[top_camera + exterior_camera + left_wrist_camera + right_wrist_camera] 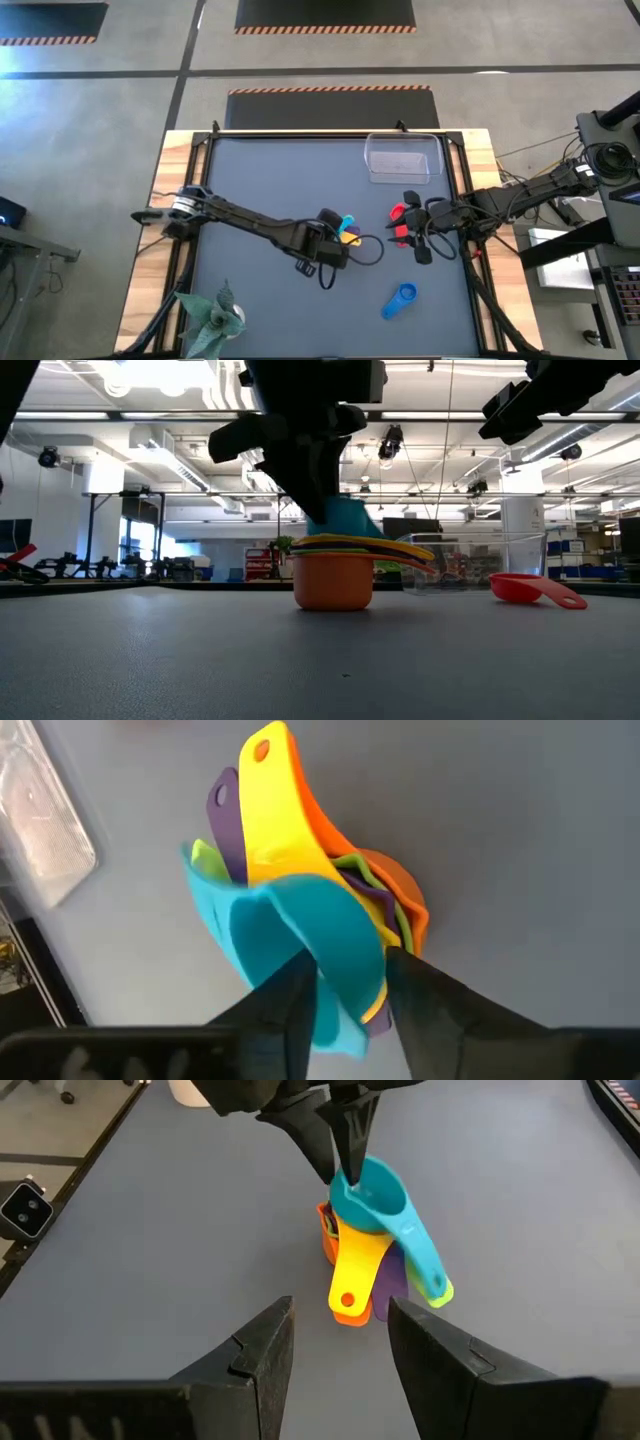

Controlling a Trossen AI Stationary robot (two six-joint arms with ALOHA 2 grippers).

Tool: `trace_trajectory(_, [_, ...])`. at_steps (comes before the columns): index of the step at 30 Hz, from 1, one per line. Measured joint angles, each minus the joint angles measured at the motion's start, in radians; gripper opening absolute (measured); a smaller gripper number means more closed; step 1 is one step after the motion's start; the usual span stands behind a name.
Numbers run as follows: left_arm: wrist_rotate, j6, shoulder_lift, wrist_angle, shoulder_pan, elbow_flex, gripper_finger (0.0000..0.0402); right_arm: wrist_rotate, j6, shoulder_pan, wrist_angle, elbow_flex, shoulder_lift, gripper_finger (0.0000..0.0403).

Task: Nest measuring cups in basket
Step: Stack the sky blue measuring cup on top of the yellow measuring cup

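Left gripper (345,985), at the centre of the high view, is opening around the rim of the teal cup (300,945), letting it go, and that cup is tilted over the stack (340,575), not yet seated flat. Under it I count four more cups already nested on the table (260,180): orange (333,582) at the base, then green (205,858), purple (230,820) and yellow (278,805), their handles fanned out. So by my reckoning five of seven are in or going into the stack.

Right gripper (335,1345) hangs to the right of centre in the high view with its fingers partly open and nothing between them, looking back toward the stack. Just beside it in the high view lies the red cup (398,213), loose on the table; in the low view it rests alone with its handle out to the right. The blue cup (400,300) lies lower right in the high view, well apart from everything, on its side as far as I can tell.

One basket (403,158) sits at the upper right of the table, and I see nothing in it.

My judgement: nesting is a bit over halfway. Red and blue are left to add, and the whole stack is not yet in the basket.
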Motion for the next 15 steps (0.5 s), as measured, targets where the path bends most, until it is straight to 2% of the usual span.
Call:
trace_trajectory(9, [0.0, -0.093, 0.0, -0.027, 0.0, -0.003, 0.0172, 0.0, 0.0, 0.0, 0.0, 0.0, 0.0, 0.015])
trace_trajectory(13, [-0.028, -0.278, -0.003, -0.121, 0.0, 0.037, 0.0183, 0.016, 0.035, 0.0, -0.008, 0.0, 0.0, 0.015])
trace_trajectory(15, [-0.036, -0.356, -0.023, -0.142, -0.002, 0.043, 0.018, 0.093, 0.132, 0.0, -0.047, 0.0, 0.0, 0.015])
